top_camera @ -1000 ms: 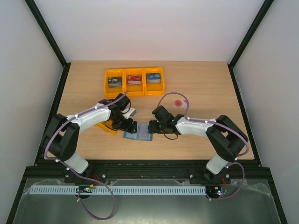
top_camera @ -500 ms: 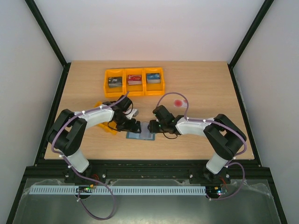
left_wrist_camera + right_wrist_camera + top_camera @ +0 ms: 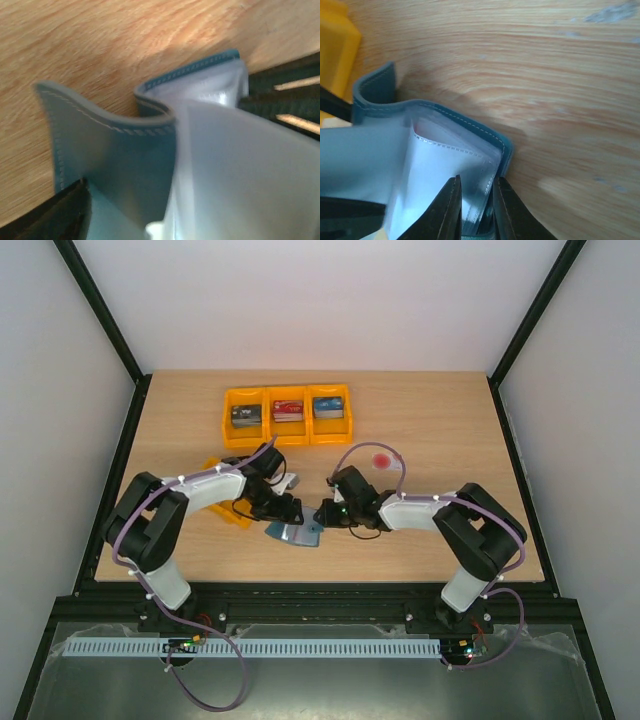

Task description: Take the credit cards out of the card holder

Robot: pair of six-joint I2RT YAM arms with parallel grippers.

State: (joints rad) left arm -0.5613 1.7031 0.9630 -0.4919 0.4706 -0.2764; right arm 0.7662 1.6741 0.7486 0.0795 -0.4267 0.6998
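On table, front centre, between 2 grippers: open holder, cover curled up. In right gripper: holder's clear pocket edge, fingers part open. At left flap: left gripper, spread wide; grip impossible to tell.

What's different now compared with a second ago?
The right gripper partly closed around the clear inner pocket of the card holder and tugged it, so it now sits buckled and tilted instead of flat. The left gripper edged closer to it. The orange bins stayed put.
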